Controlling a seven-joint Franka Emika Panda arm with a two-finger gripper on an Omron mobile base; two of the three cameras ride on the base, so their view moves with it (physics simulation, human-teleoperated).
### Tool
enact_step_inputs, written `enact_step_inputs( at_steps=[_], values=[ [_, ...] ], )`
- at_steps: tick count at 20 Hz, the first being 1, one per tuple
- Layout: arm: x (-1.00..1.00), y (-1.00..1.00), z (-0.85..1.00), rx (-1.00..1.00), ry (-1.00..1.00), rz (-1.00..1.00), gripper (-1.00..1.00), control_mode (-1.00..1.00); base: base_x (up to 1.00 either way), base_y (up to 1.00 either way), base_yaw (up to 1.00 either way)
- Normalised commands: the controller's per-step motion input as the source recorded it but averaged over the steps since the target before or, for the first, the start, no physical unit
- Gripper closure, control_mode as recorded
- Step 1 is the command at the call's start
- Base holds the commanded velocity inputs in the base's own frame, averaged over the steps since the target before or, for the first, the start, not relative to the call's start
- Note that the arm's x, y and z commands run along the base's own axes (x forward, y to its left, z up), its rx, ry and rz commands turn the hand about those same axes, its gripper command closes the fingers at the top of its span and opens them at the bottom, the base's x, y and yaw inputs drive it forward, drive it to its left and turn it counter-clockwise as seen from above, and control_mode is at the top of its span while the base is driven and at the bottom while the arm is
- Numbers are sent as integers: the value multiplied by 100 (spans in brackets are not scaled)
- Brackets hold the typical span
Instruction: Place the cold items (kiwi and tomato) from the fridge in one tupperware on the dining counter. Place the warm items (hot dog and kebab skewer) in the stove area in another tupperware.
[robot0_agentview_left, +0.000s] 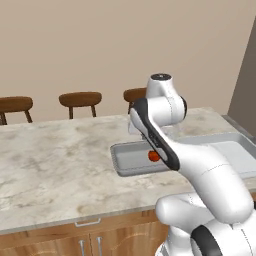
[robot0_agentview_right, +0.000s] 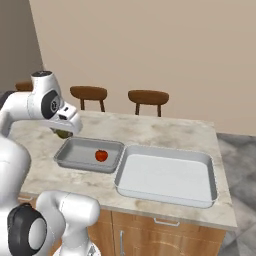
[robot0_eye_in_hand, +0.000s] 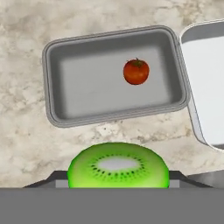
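Hand view puts the kiwi (robot0_eye_in_hand: 118, 166) at the bottom, a halved fruit with its cut green face, pale core and ring of dark seeds turned toward the camera; its long axis runs side to side across that view. It sits between the gripper (robot0_eye_in_hand: 118, 180) finger tips, whose dark ends peek out on either side of it, so the jaws are closed around the kiwi and holding it partly spread. Taking the grey tupperware (robot0_eye_in_hand: 57, 65) as the landmark, the kiwi is held above the marble dining counter (robot0_eye_in_hand: 26, 144) just outside the tray's near rim, not over its floor. Inside that tray lies the tomato (robot0_eye_in_hand: 136, 71), red, its green stem end facing up, resting on the tray floor toward the side next to the larger container. In the right base view the kiwi (robot0_agentview_right: 63, 133) shows as a small green lump under the white hand, just beyond the left corner of the grey tupperware (robot0_agentview_right: 67, 155), with the tomato (robot0_agentview_right: 101, 155) near the tray's middle. A larger, paler tupperware (robot0_agentview_right: 200, 197) lies just beside the grey one on its right, their rims nearly touching. In the left base view the arm's forearm crosses the grey tupperware (robot0_agentview_left: 120, 165) and partly hides the tomato (robot0_agentview_left: 153, 156). Behind the counter, beyond the tray, stand brown stools (robot0_agentview_right: 148, 97).
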Motion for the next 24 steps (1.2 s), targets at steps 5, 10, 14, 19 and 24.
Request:
enact_step_inputs(
  at_steps=[5, 10, 14, 19, 24],
  values=[
    [57, 10, -63, 0, 17, 2, 100, -100, 0, 0, 0],
    [49, 15, -68, 0, 14, 1, 100, -100, 0, 0, 0],
    [49, 16, -68, 0, 6, 0, 100, -100, 0, 0, 0],
    [45, 17, -62, 0, 6, 0, 100, -100, 0, 0, 0],
    [40, 13, -53, 0, 6, 0, 100, -100, 0, 0, 0]
  ],
)
